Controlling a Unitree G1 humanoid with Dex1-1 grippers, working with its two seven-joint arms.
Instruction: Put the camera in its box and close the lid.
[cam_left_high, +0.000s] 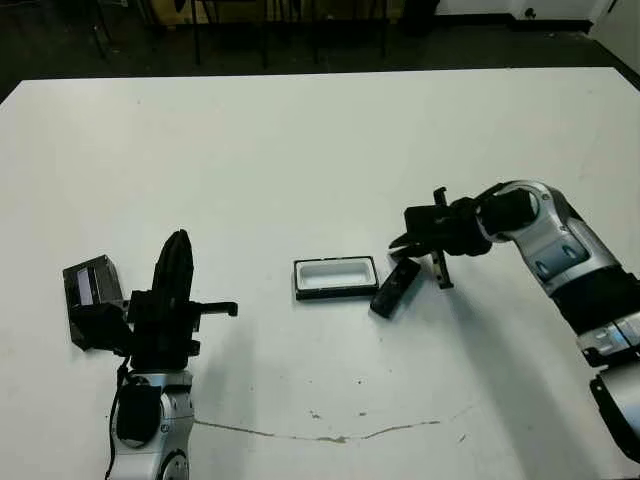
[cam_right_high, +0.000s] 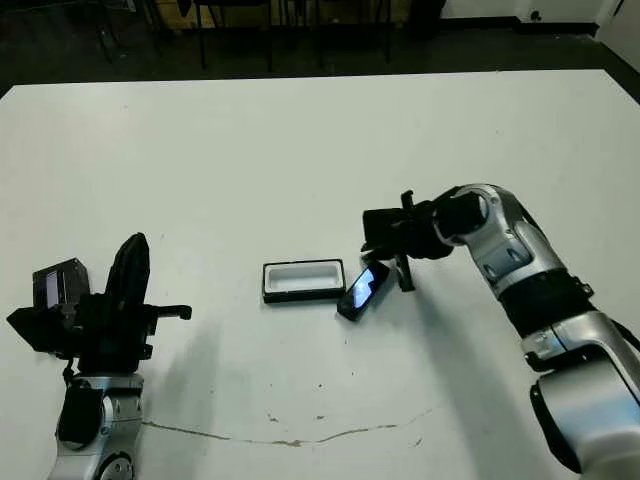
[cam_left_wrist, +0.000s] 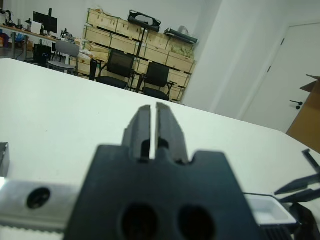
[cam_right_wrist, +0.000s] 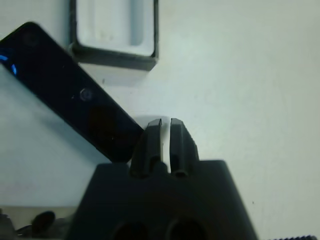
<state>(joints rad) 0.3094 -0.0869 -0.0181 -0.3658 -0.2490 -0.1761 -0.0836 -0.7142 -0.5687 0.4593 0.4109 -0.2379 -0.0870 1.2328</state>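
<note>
The box (cam_left_high: 336, 277), a shallow black tray with white lining, lies open at the table's middle. Just right of it the camera (cam_left_high: 396, 287), a slim black bar with a bluish glossy patch (cam_right_high: 362, 288), lies at an angle on the table. My right gripper (cam_left_high: 398, 242) is shut with nothing in it, its tips right at the camera's far end (cam_right_wrist: 125, 145); whether they touch it I cannot tell. The lid (cam_left_high: 90, 284), black with a pale strip, lies at the far left. My left gripper (cam_left_high: 178, 245) points up beside the lid, shut and holding nothing.
A thin crack-like line (cam_left_high: 330, 436) runs across the table near its front edge. Chairs and stacked wooden crates (cam_left_wrist: 140, 55) stand beyond the table's far edge.
</note>
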